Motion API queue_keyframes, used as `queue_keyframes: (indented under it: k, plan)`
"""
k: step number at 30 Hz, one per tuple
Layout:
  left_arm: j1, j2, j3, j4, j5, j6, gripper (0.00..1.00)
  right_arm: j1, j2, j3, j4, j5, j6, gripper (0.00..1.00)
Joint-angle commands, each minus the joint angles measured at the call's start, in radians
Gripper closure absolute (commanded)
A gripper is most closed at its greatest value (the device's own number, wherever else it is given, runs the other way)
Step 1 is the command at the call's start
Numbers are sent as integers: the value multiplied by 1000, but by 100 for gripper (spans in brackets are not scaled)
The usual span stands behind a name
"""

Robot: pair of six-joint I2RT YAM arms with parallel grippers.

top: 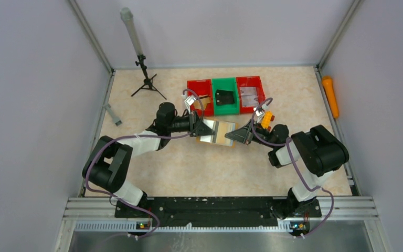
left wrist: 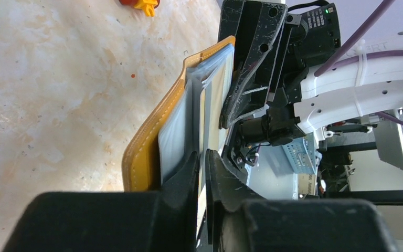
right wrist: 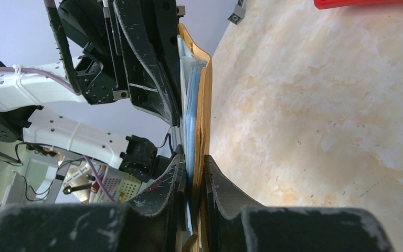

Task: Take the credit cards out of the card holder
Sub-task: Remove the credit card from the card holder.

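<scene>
The mustard-brown card holder is held off the table between both arms, its grey shiny lining facing up. My left gripper grips it from the left and my right gripper from the right. In the left wrist view my left gripper is shut on the clear sleeves inside the leather cover. In the right wrist view my right gripper is shut on the card holder's brown edge and its sleeves.
Two red bins and a green bin with a black object stand just behind the arms. A yellow-red toy block lies by the right wrist. A tripod stands back left, and an orange cylinder lies at the right wall.
</scene>
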Motion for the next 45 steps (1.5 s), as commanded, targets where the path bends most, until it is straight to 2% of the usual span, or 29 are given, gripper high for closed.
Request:
queue_keyframes:
  k: [1, 3, 5, 10, 13, 31, 35, 37, 43, 45]
  plan:
    - [12, -20, -6, 79, 17, -12, 82, -14, -18, -4, 240, -19, 0, 100]
    - [8, -16, -9, 94, 21, -18, 76, -13, -18, -4, 240, -21, 1, 100]
    - [6, -14, -7, 98, 27, -20, 77, -13, -18, -3, 240, -21, 1, 100]
    - [4, 0, -3, 108, 40, -31, 89, -14, -18, -2, 241, -24, 2, 100]
    - [4, 6, -1, 115, 43, -39, 100, -13, -22, -3, 240, -24, 2, 100]
    - [33, -14, -15, 83, 8, -22, 100, -20, -28, -5, 240, -28, 6, 100]
    - [15, 3, -2, 76, 20, -13, 71, -19, -28, -3, 239, -30, 6, 100]
    - [4, 7, 5, 59, 19, 1, 64, -19, -27, -4, 241, -30, 6, 100]
    - [-14, 25, 28, 19, 19, 20, 64, -18, -30, -2, 241, -33, 9, 100]
    - [-22, 37, 37, 21, 27, 14, 68, -15, -30, 0, 242, -35, 10, 100]
